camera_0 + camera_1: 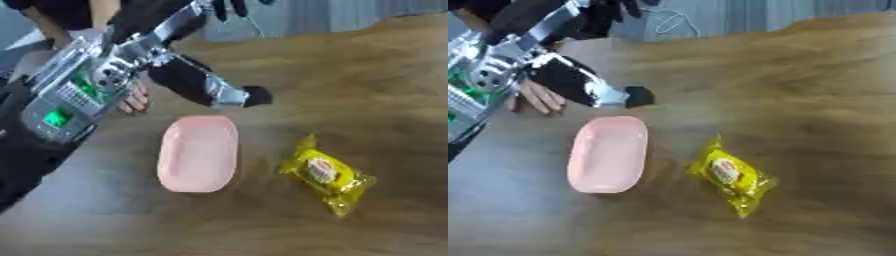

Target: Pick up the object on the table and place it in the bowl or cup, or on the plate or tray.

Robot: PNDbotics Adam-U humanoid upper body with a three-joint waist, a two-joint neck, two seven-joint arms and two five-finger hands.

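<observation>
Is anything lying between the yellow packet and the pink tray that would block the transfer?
Nothing visible does. The yellow packet lies on bare wooden table just right of the pink tray, with only open wood in the gap. The left hand hangs beyond the tray's far end, touching neither.

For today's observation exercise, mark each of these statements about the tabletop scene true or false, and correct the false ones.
1. The yellow packet lies on the wooden table, outside the pink tray. True.
2. The pink tray already holds a snack. False: it is empty.
3. The packet lies to the tray's right. True.
4. The robot's left hand has its fingers closed on the packet. False: it hangs above the table beyond the tray, well apart from the packet, holding nothing.
5. The tray is round and blue. False: it is oval and pink.
</observation>
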